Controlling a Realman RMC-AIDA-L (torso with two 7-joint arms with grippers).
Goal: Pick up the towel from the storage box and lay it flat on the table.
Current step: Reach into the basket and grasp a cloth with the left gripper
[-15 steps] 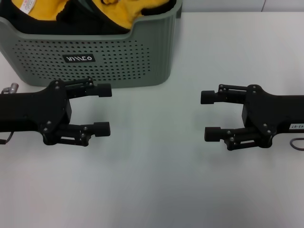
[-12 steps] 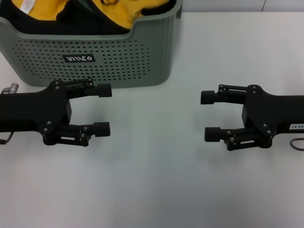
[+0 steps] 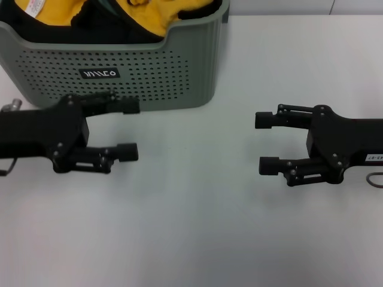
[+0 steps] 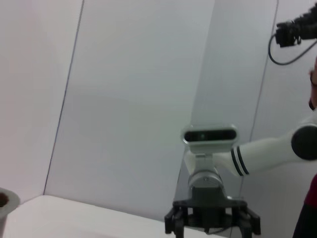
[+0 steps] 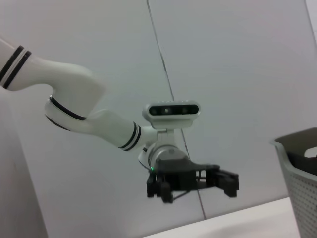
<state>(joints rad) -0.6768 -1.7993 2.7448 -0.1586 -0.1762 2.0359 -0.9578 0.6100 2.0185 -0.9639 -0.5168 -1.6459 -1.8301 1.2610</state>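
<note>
The storage box [image 3: 116, 57] sits at the far left of the table [image 3: 197, 227], its dotted wall and small black label facing the robot; the towel [image 3: 158, 18] is bunched up inside it, yellow folds rising to the rim with dark reverse showing between them and a bit of white tag [image 3: 36, 6] near the far left edge; none of the cloth hangs over the side. The left gripper [image 3: 130, 128] hovers just in front of the box's near wall, pointing toward the middle of the table; its two black fingers are spread apart with nothing between them, the upper one overlapping the bottom edge of the box in the head view, though I cannot tell whether it touches. The right gripper [image 3: 263, 142] is well apart from it on the other side of the table, pointing back toward the left one; its fingers are likewise spread wide and empty, over bare white surface. From the right wrist view the left gripper [image 5: 195, 184] appears farther off, raised clear of the tabletop, on a white arm banded with black, a camera bar above it; a corner of the storage box [image 5: 297, 178] shows at the edge of that view. From the left wrist view the right gripper [image 4: 212, 225] faces the camera, low in the view, fingers apart, against plain pale wall panels.
</note>
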